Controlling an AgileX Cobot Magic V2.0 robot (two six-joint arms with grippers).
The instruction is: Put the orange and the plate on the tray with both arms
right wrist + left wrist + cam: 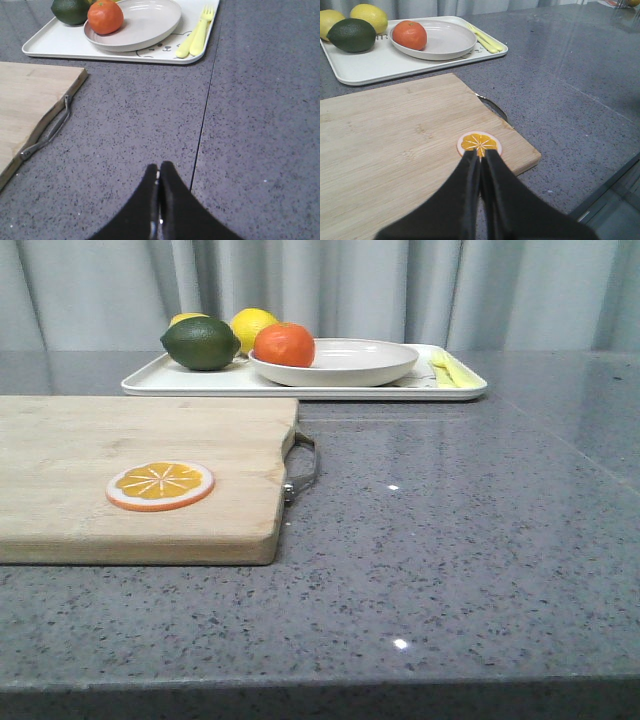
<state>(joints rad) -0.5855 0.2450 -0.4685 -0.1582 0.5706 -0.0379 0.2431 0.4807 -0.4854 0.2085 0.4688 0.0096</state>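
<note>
1 orange (284,344) in 1 plate (350,365), on 1 tray (200,382); 2 lemons (253,328).

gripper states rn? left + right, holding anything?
Left gripper: closed, empty, above the cutting board near the orange slice.
Right gripper: closed, empty, above bare countertop.

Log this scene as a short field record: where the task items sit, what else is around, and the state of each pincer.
orange: on the plate
plate: on the tray
tray: far side of table
also on tray: lime, lemons, yellow cutlery
cutting board: near left, carrying an orange slice
left pincer: shut, empty
right pincer: shut, empty
</note>
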